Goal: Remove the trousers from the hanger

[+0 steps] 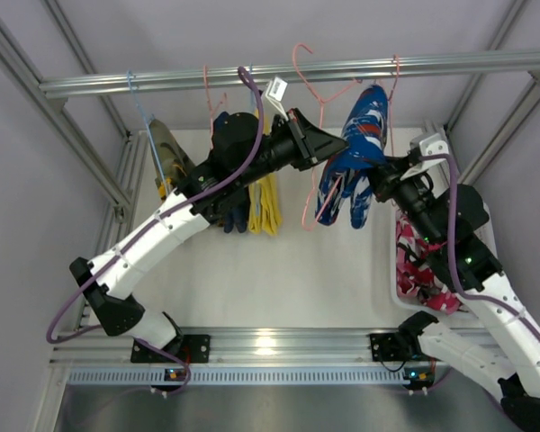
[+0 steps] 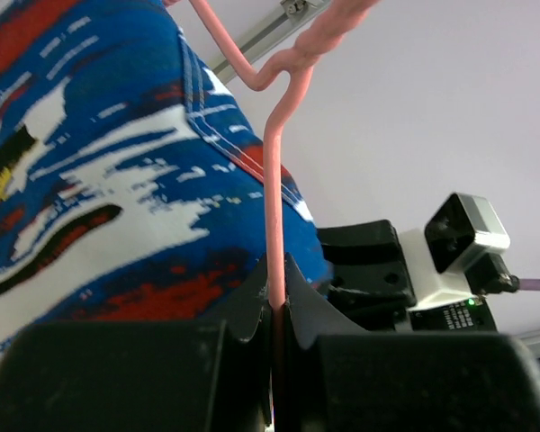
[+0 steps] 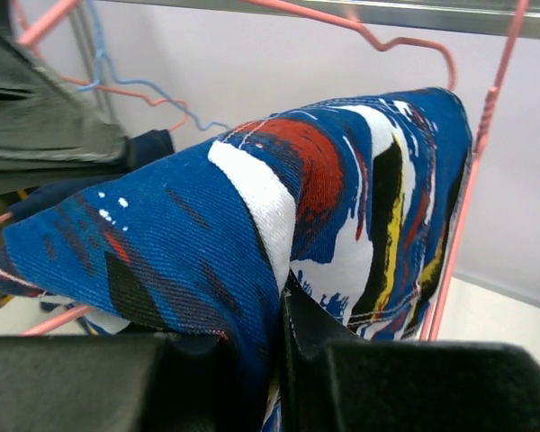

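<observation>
The left gripper [image 2: 274, 304] pinching the pink hanger [image 2: 272, 198] wire, blue trousers [image 3: 207, 225] draped over it, right gripper [image 3: 279, 306] nipping the trousers' cloth

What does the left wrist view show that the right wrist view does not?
Only left wrist: the left end effector shut on the pink hanger, with the right arm behind. Only right wrist: the right end effector shut on the trousers, and a dark garment at left. Both: the trousers and the pink hanger.
</observation>
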`<state>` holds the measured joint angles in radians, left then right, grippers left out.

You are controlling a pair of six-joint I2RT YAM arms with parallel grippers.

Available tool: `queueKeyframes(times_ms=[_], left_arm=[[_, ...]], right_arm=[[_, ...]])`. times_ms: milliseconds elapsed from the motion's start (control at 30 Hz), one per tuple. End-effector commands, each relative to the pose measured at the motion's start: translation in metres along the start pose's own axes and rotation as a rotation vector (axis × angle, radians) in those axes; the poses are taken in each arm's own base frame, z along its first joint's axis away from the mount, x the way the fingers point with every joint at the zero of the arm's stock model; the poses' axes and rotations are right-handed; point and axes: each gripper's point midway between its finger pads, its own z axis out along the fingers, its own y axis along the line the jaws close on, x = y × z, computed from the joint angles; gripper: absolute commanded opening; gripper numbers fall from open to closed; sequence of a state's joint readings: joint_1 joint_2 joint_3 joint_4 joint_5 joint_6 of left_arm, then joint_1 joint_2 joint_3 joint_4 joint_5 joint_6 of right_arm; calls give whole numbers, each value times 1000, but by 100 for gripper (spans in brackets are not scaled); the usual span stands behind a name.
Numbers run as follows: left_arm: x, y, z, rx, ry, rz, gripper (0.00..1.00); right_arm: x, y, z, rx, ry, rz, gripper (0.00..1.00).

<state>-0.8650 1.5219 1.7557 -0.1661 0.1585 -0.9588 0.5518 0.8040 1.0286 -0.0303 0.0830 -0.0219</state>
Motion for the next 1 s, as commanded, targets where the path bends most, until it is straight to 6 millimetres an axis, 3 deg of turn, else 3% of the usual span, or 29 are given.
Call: queueKeyframes(times_ms=[0,167,300,533,667,967], left_arm=[[-32,-27,-14,75,-130,81,0],[-32,-20,-11,46,-142,99,0],[-24,3,-8,-36,-125,84,0],[-13,28,-8,-109,-103,92,0],[-16,43,-12,-171,-127,119,0],[-45,36,-26,-185,-202,224,0]], right_arm=[[-103,21,-34,-141,-298,10,0],[-104,36,-52,-233,-298,-15,0],[-114,37,-59,-250,-324,-50,0],[-146,39,-72,-265,-391,-96,0],[-152,39,-77,-269,-406,-149,0],[-115,36,-82,-274,-302,-244,0]])
